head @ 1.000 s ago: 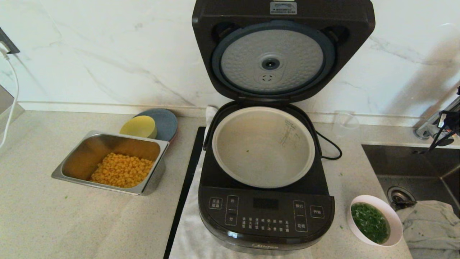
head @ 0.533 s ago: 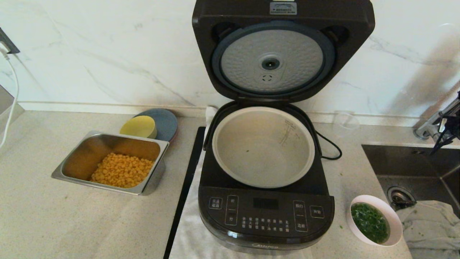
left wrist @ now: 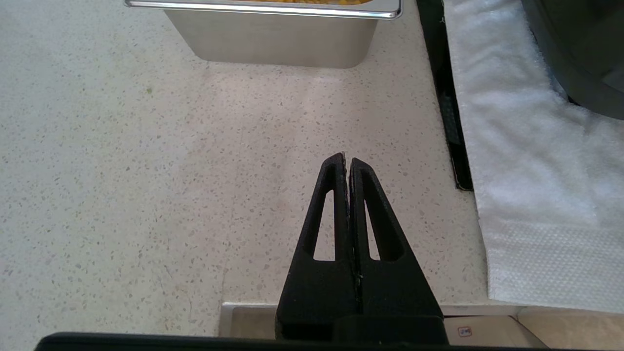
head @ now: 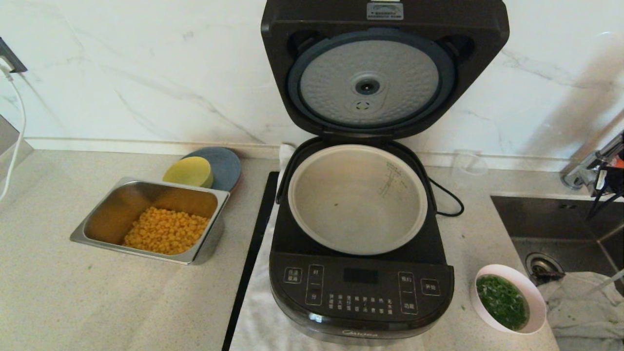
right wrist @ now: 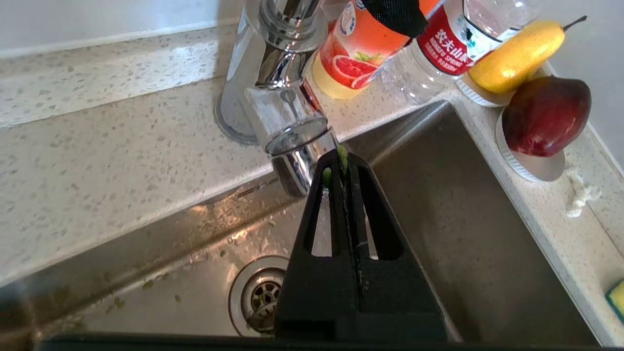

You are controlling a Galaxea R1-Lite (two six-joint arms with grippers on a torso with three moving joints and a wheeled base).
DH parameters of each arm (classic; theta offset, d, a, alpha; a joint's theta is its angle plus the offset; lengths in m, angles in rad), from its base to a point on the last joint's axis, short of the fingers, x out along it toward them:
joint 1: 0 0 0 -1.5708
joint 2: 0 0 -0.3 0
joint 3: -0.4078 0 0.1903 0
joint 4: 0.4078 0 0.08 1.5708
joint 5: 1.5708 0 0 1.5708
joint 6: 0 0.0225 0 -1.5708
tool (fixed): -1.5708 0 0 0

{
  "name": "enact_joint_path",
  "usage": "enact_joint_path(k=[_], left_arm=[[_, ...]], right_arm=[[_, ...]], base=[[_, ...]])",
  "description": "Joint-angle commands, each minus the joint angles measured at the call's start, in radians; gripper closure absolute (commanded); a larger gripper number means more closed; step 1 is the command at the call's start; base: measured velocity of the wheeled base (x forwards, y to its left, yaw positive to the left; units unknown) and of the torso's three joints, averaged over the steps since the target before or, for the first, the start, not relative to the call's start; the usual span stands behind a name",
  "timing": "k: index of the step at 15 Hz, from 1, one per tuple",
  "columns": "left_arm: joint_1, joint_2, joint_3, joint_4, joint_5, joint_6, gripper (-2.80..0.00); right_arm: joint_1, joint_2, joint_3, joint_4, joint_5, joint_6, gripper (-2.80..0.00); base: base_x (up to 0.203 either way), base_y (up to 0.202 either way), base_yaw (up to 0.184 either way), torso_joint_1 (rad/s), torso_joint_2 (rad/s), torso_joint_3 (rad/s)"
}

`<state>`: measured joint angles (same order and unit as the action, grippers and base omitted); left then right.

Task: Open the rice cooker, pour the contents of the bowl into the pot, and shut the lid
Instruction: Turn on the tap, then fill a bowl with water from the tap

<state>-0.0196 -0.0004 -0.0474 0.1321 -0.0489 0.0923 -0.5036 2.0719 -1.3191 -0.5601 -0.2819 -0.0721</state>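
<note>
The black rice cooker [head: 360,292] stands at the counter's middle with its lid [head: 368,85] raised upright, dimpled silver underside facing me. The grey-beige pot [head: 358,204] inside holds only a speck or two. The small white bowl [head: 536,297] of chopped green herbs in liquid [head: 502,301] sits on the counter to the cooker's front right. My right gripper [right wrist: 345,158] is shut, with green bits stuck at its tips, hanging over the sink beside the faucet [right wrist: 278,97], far from the bowl. My left gripper [left wrist: 347,158] is shut and empty above bare counter, left of the cooker.
A steel tray [head: 97,214] of corn kernels [head: 165,236], a yellow dish [head: 189,171] and a blue-grey plate [head: 225,165] lie left of the cooker. The sink [head: 560,224] with a cloth [head: 585,307] is at the right. Bottles [right wrist: 356,48] and fruit [right wrist: 546,117] line the sink's rim.
The right gripper at the head view's right edge has drifted slightly rightward and downward near the faucet. Cooker, bowl and left arm are unchanged.
</note>
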Motion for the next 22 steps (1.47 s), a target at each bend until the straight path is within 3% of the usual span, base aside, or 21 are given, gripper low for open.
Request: enact_joint_path(k=[1, 6, 8, 11, 13, 15, 18, 19, 20, 22], left_arm=[[0.000, -0.001, 0.000, 0.000, 0.000, 0.000, 0.00], [0.000, -0.001, 0.000, 0.000, 0.000, 0.001, 0.00], [0.000, -0.001, 0.000, 0.000, 0.000, 0.000, 0.00], [0.000, -0.001, 0.000, 0.001, 0.000, 0.000, 0.00], [0.000, -0.001, 0.000, 0.000, 0.000, 0.001, 0.00], [0.000, -0.001, 0.000, 0.001, 0.000, 0.000, 0.00], [0.000, -0.001, 0.000, 0.000, 0.000, 0.000, 0.00], [0.000, -0.001, 0.000, 0.001, 0.000, 0.000, 0.00], [0.000, -0.001, 0.000, 0.000, 0.000, 0.000, 0.00], [0.000, -0.001, 0.000, 0.000, 0.000, 0.000, 0.00]], right_arm=[[-0.007, -0.021, -0.003, -0.016, -0.004, 0.019, 0.00], [0.017, -0.238, 0.077, 0.048, 0.022, 0.061, 0.00], [0.046, -0.371, 0.103, 0.270, 0.101, 0.064, 0.00], [0.102, -0.577, 0.120, 0.819, 0.329, 0.073, 0.00], [0.200, -0.697, 0.157, 1.094, 0.435, 0.080, 0.00], [0.313, -0.771, 0.279, 1.170, 0.460, 0.105, 0.00], [0.460, -0.852, 0.468, 1.192, 0.413, 0.169, 0.00], [0.495, -0.876, 0.520, 1.193, 0.399, 0.195, -2.53], [0.514, -0.892, 0.560, 1.193, 0.392, 0.215, -2.80], [0.516, -0.913, 0.610, 1.191, 0.386, 0.225, -2.80]], base=[[0.000, 0.000, 0.000, 0.000, 0.00, 0.000], [0.000, 0.000, 0.000, 0.000, 0.00, 0.000], [0.000, 0.000, 0.000, 0.000, 0.00, 0.000], [0.000, 0.000, 0.000, 0.000, 0.00, 0.000], [0.000, 0.000, 0.000, 0.000, 0.00, 0.000], [0.000, 0.000, 0.000, 0.000, 0.00, 0.000], [0.000, 0.000, 0.000, 0.000, 0.00, 0.000], [0.000, 0.000, 0.000, 0.000, 0.00, 0.000], [0.000, 0.000, 0.000, 0.000, 0.00, 0.000], [0.000, 0.000, 0.000, 0.000, 0.00, 0.000]])
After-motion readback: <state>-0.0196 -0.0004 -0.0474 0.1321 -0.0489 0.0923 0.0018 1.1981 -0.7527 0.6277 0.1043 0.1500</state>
